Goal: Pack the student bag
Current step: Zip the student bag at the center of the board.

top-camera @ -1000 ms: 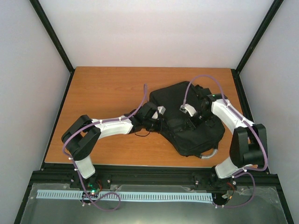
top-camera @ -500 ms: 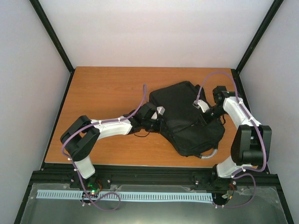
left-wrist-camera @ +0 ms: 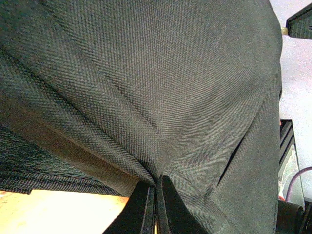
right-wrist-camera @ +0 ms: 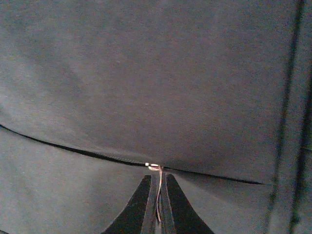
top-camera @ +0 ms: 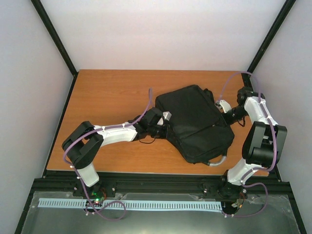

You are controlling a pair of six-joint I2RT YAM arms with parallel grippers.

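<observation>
The student bag (top-camera: 195,122) is a large black backpack lying flat on the right half of the wooden table (top-camera: 107,97). At the bag's left edge my left gripper (top-camera: 165,128) is shut, and in the left wrist view it (left-wrist-camera: 157,181) pinches a fold of the bag's black fabric (left-wrist-camera: 146,87). My right gripper (top-camera: 228,118) is at the bag's right edge. The right wrist view shows it (right-wrist-camera: 157,178) shut on a thin metal zipper pull (right-wrist-camera: 155,167) on the dark zipper line (right-wrist-camera: 73,149) across the fabric.
A grey strap end (top-camera: 218,161) sticks out at the bag's near right corner. A thin dark cord (top-camera: 146,140) lies on the table by my left wrist. Black frame posts (top-camera: 54,39) and white walls surround the table; the right arm stands close to the right wall.
My right gripper has travelled right across the bag, from its middle to its right edge, staying shut. The bag's top now lies flatter. The left arm has held still.
</observation>
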